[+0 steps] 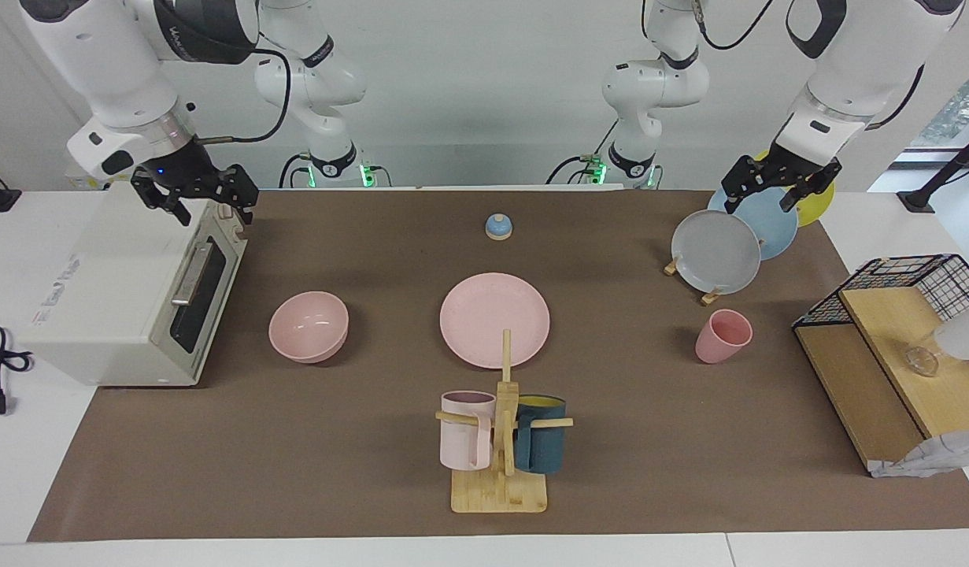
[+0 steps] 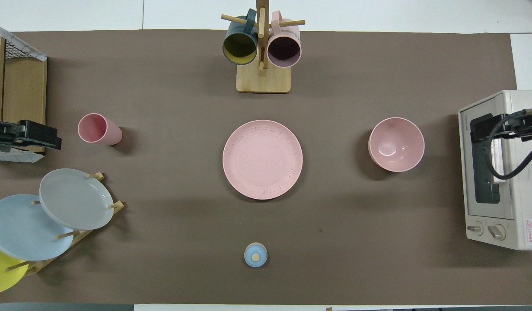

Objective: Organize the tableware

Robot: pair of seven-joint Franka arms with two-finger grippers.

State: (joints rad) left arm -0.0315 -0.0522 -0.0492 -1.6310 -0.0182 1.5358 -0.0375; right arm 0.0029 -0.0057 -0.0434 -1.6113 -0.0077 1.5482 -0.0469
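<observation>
Mugs on the wooden mug tree point(image 1: 500, 441) come first, then our pink set, not yet gathered.

Pink plate point(image 1: 494, 319) lies centred, bowl point(image 1: 308, 326) toward the right gripper point(image 1: 194, 197) above the toaster oven point(image 1: 130, 291), cup point(image 1: 722, 335) toward the left gripper point(image 1: 771, 189) near the plate rack point(image 1: 716, 252); both look open. Both views show inside the cup: empty.

Both arms raised, idle; left end effector point(image 1: 779, 185) & right end effector point(image 1: 199, 197) fingers apart, pointing down
</observation>
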